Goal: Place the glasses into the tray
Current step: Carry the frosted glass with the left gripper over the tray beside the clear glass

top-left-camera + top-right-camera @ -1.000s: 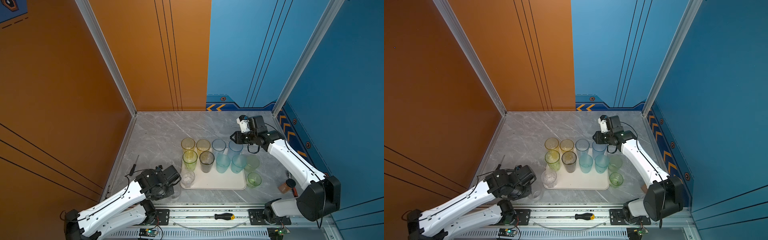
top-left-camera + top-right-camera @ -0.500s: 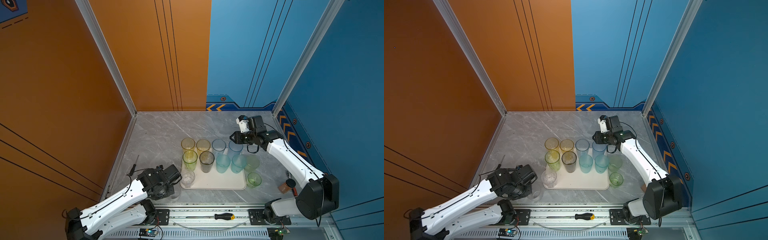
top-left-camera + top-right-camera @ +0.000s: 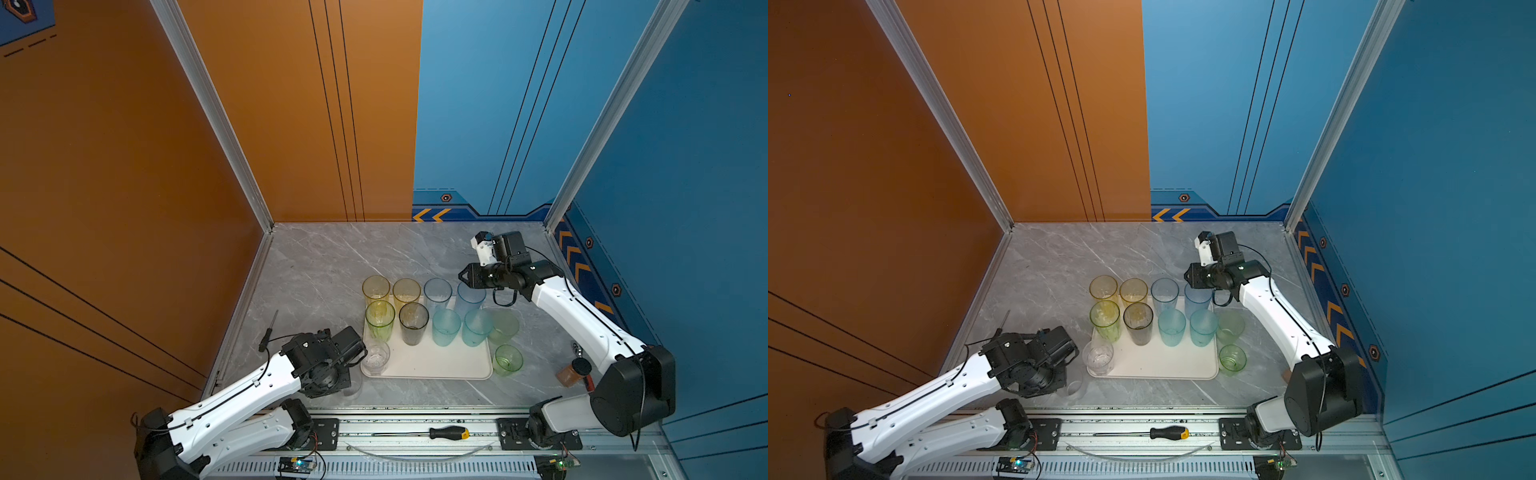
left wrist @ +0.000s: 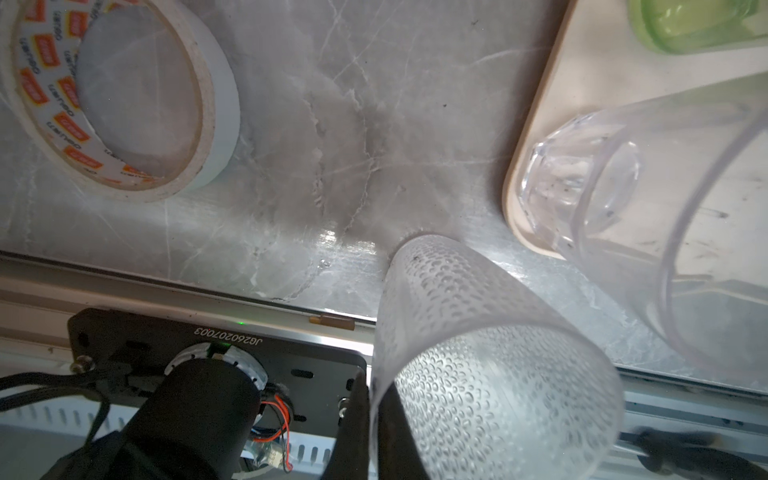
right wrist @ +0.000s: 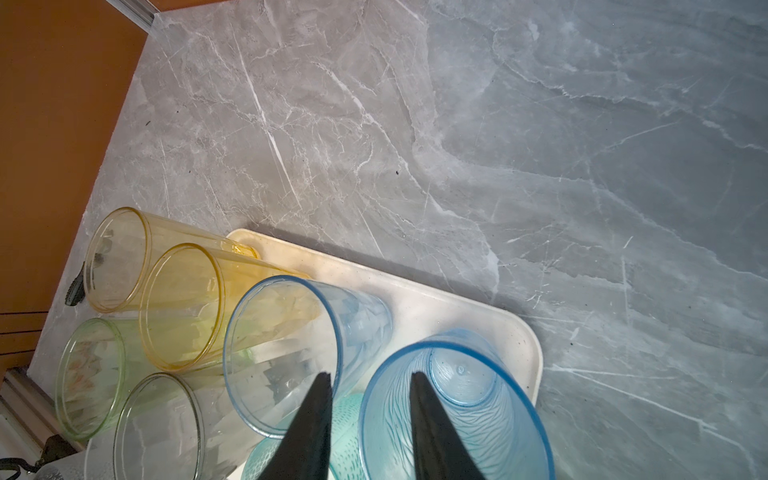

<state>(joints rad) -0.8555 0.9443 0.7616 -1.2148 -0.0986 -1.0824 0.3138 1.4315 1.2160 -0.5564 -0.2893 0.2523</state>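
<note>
Clear dimpled tumbler (image 4: 478, 374), rim seemingly in left hand (image 4: 372, 401)

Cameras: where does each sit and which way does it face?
Top views: high over the table's near edge, looking down at the tray and glasses; left arm and right arm show whole.
Left wrist: on the left arm, facing that near edge; left gripper pinches a dimpled glass.
Right wrist: above the tray's far end, looking down; right gripper open above a blue glass.
Shared: all four show the tray.
</note>
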